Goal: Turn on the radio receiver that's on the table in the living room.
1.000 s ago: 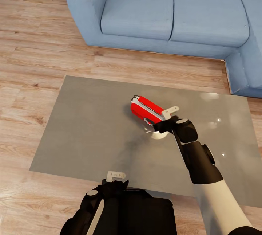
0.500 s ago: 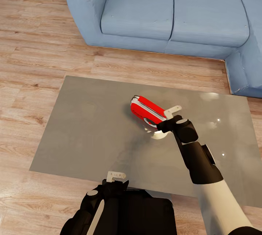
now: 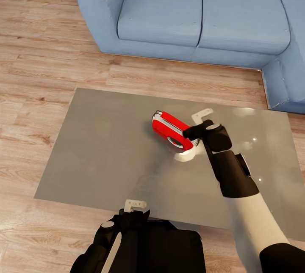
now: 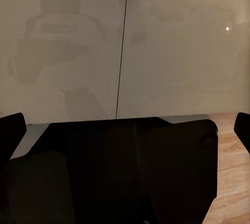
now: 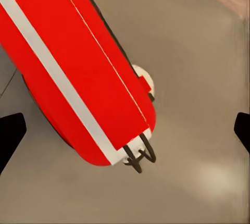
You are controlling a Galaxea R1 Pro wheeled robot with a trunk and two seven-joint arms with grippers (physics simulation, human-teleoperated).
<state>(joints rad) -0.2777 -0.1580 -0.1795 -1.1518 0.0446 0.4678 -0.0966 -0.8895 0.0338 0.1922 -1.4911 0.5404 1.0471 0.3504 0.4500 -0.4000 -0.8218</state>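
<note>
- Small red rounded-rectangle radio receiver with silver-white trim (image 3: 170, 130) lies near the centre of the head view, on the large low counter with a glossy grey-brown top (image 3: 101, 150) — its round dark dial faces the lower left of the frame.
- Right tool (image 3: 197, 125) sits just right of the radio, at its dial end; whether it touches the casing cannot be told. One pale finger (image 3: 202, 114) points toward the upper right.
- In the right wrist view the radio (image 5: 73, 73) runs diagonally from upper left to lower centre, thin wire handle (image 5: 139, 156) at its lower end. The dark fingertips (image 5: 10, 133) stand at opposite frame edges — tool spread wide, gripping nothing.
- Left tool (image 3: 134, 205) hangs at the counter's near edge, bottom centre of the head view, well apart from the radio; its fingers are likewise parted in the left wrist view.
- Blue L-shaped fabric sofa (image 3: 199, 15) fills the top of the frame, on the light wood plank floor (image 3: 38, 61).
</note>
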